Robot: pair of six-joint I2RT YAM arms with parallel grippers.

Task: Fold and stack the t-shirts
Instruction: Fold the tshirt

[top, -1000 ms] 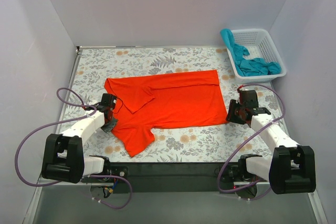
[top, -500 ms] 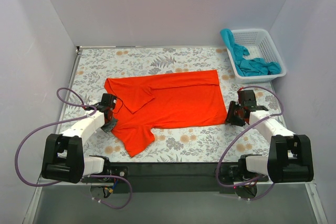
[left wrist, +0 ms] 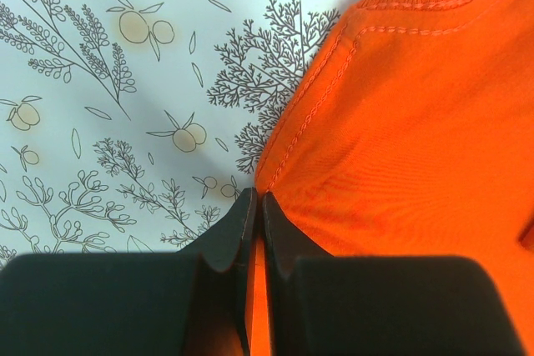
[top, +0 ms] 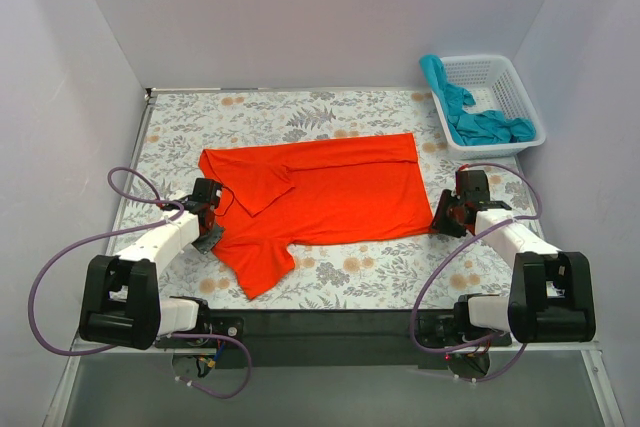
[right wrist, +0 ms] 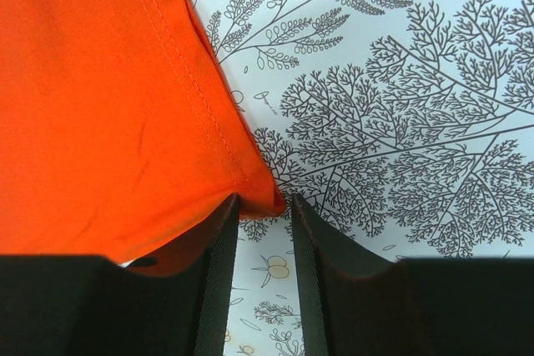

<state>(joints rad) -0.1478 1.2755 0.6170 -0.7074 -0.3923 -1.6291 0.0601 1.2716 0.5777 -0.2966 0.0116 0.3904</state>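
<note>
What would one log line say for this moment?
left tool: shut on orange t-shirt edge | right tool: open, astride its corner | basket: holds teal cloth

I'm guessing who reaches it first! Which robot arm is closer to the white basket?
Right. The right gripper is just in front of the basket, at the orange shirt's corner; the left gripper is far across the shirt.

We see an orange t-shirt (top: pixel 330 197) spread flat on the table (top: pixel 180 127), one sleeve folded inward; a teal shirt (top: pixel 482 127) lies crumpled in the basket (top: pixel 503 82).
</note>
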